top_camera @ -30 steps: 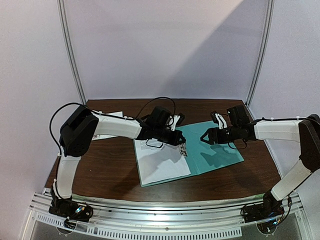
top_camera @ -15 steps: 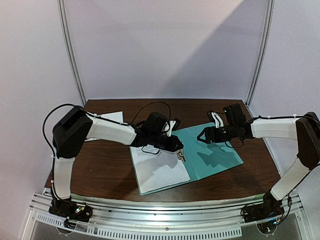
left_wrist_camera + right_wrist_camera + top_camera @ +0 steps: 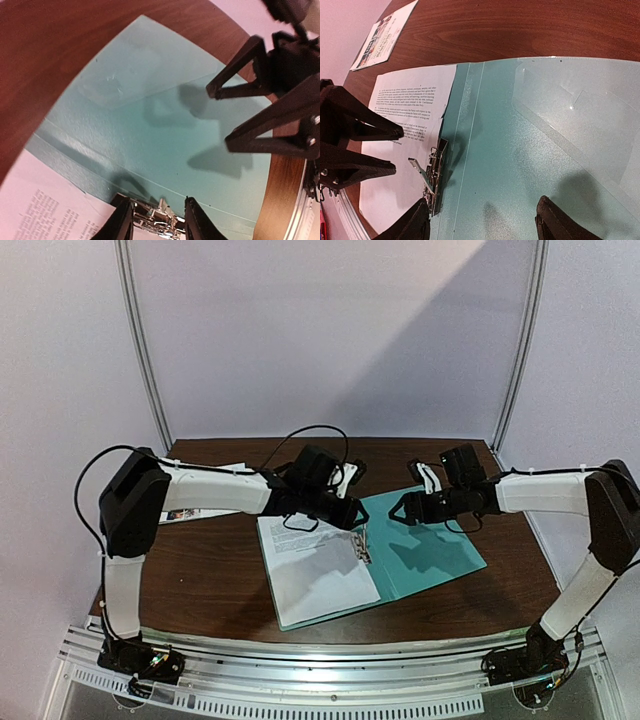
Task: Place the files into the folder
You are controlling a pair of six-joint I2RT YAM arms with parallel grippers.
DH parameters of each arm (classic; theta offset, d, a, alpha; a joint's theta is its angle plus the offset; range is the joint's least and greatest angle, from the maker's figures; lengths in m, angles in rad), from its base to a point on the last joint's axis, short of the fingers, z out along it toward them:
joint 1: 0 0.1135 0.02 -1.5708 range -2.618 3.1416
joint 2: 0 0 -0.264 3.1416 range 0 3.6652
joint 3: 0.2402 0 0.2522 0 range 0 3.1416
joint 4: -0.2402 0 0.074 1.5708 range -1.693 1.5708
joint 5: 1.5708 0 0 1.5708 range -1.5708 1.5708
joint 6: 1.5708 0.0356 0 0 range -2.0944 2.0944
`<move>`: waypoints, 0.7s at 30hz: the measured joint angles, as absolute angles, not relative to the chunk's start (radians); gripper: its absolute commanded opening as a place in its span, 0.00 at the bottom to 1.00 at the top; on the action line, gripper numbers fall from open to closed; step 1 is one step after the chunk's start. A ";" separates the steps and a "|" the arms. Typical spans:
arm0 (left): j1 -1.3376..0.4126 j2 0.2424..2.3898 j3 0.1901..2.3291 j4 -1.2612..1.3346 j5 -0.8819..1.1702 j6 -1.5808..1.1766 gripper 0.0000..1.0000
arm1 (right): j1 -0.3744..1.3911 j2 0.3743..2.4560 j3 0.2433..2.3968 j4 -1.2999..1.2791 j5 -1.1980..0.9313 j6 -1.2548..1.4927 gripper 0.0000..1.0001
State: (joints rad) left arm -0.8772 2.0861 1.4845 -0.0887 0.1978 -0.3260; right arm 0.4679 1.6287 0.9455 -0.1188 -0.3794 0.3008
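Observation:
The teal folder (image 3: 430, 550) lies open on the table. The white sheet with black text (image 3: 315, 565) lies on its left half, beside the metal clip (image 3: 362, 545) at the spine. The clip's lever stands raised in the right wrist view (image 3: 417, 167). My left gripper (image 3: 358, 523) is open just over the clip (image 3: 155, 220), which shows between its fingers. My right gripper (image 3: 398, 510) is open and empty, hovering over the folder's bare right half (image 3: 530, 150). The sheet with colourful pictures (image 3: 190, 513) lies at the far left, partly hidden by my left arm; it also shows in the right wrist view (image 3: 382, 36).
A clear pocket (image 3: 570, 115) is on the folder's right inner face. The brown table (image 3: 200, 580) ends in a metal rail (image 3: 320, 680) at the near edge. Both grippers are close together above the folder's spine.
My left gripper has drawn back a little toward the far end of the clip, and the folder with its sheet has turned slightly. My right gripper has edged left toward the spine.

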 measured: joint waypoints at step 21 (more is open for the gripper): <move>-0.881 2.162 1.658 -0.315 0.171 -0.143 0.19 | 0.471 1.651 0.945 -0.119 -0.372 0.302 0.72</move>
